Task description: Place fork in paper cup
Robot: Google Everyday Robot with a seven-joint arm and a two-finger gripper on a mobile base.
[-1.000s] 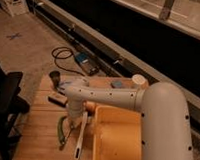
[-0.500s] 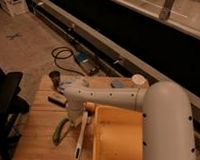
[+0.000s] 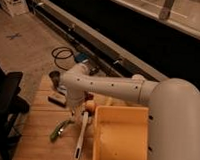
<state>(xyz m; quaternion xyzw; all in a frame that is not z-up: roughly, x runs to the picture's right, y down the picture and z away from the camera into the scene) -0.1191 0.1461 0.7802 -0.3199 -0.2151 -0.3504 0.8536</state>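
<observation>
Gripper [image 3: 73,105] sat low over the wooden table [image 3: 38,142], a little left of centre, hanging from the white arm [image 3: 113,87] that reached in from 4 o'clock. Jaws were fully closed. The wrist hid the tips, so I could not tell whether anything was pinched between them.

Fork: I could not pick it out anywhere on the boards. Nothing slim and silvery lay in the open, so I judged it most likely in or under the gripper. It should not be confused with the white-handled utensil [image 3: 81,136] at 5 o'clock of the gripper, or the green vegetable [image 3: 61,129] at 7 o'clock.

Paper cup [image 3: 137,77]: only a pale round rim showed above the arm, at 2 o'clock of the gripper and well apart from it. The small dark cup [image 3: 55,76] at 11 o'clock was the wrong one. A yellow tub [image 3: 121,140] stood near at 4 o'clock.

Step in hand, by my reading: the pick-up.
- Lift straight up first and confirm the fork comes along.
- Carry it toward 2 o'clock, high enough to clear the tub wall.
- Centre it over the rim and lower one end inside before letting go, since a light cup tips easily.
</observation>
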